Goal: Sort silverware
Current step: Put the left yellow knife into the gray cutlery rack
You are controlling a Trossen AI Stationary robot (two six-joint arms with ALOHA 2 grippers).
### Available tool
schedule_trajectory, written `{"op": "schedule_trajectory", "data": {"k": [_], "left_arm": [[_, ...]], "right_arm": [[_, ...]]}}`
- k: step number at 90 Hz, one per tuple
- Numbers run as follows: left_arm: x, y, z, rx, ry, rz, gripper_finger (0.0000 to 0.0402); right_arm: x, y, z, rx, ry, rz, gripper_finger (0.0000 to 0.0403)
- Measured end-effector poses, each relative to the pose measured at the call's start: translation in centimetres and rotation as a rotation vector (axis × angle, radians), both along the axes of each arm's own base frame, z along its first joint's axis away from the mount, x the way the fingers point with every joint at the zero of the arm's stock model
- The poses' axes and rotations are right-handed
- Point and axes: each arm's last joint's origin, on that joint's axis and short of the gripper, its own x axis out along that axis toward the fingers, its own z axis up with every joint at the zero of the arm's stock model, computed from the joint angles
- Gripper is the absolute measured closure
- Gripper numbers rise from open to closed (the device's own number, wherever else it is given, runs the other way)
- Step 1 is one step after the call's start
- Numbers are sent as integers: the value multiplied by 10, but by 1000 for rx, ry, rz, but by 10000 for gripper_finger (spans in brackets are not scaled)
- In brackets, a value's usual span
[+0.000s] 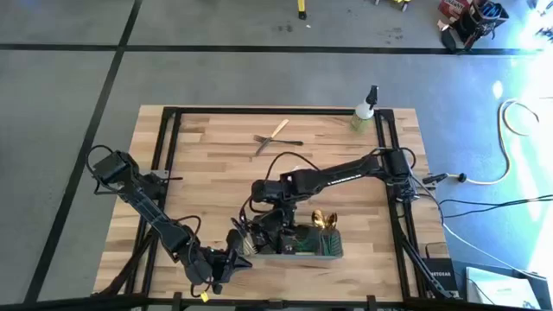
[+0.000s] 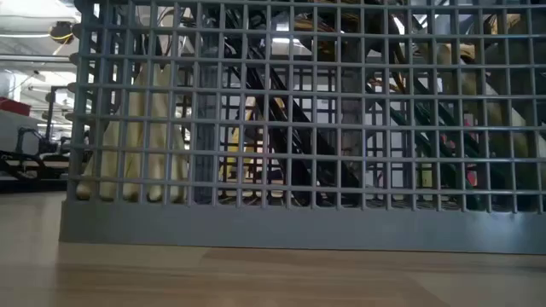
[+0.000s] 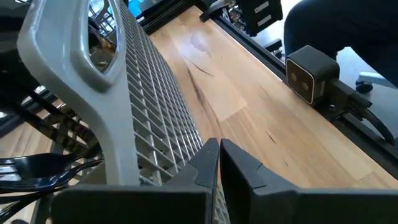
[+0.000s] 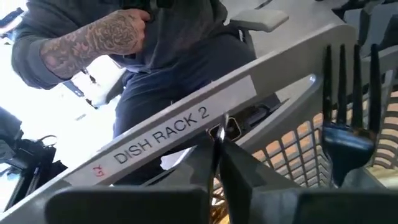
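We find most of the silverware [image 1: 324, 221] standing upright in the grey mesh caddy [image 1: 302, 250] at the lower centre of the overhead frame, long axes vertical, gold bowls uppermost. In the right wrist view a dark fork [image 4: 348, 124] stands tines up at the right edge. Two further pieces [image 1: 275, 136] lie flat and crossed on the table [image 1: 207, 164] at upper centre, well apart from the caddy, left of the spray bottle [image 1: 365, 112].

The right gripper [image 1: 268, 226] hangs over the caddy's left end, fingers pressed together on a thin piece of silverware. The left gripper [image 1: 235, 257] sits just beside the caddy's left wall, clenched empty.

From table level the mesh [image 2: 299, 128] screens the contents; only cream handles [image 2: 136, 145] read clearly. A person's tattooed arm [image 4: 93, 37] shows beyond.
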Motion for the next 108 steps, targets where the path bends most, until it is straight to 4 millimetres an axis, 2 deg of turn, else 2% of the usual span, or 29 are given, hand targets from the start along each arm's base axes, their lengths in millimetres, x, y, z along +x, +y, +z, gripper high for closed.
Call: {"op": "schedule_trajectory", "data": {"k": [29, 45, 76, 91, 108], "left_arm": [[0, 0, 0, 1, -1, 3, 402], [-1, -1, 0, 3, -5, 6, 402], [-5, -4, 0, 13, -18, 21, 402], [-5, -4, 1, 14, -18, 22, 402], [-5, -4, 1, 13, -19, 23, 402]], "right_arm": [[-2, -1, 2, 63, 92, 19, 403], [-1, -2, 11, 80, 116, 24, 402], [1, -8, 51, 65, 103, 19, 403], [2, -21, 73, 47, 83, -14, 403], [3, -47, 112, 49, 11, -73, 403]]}}
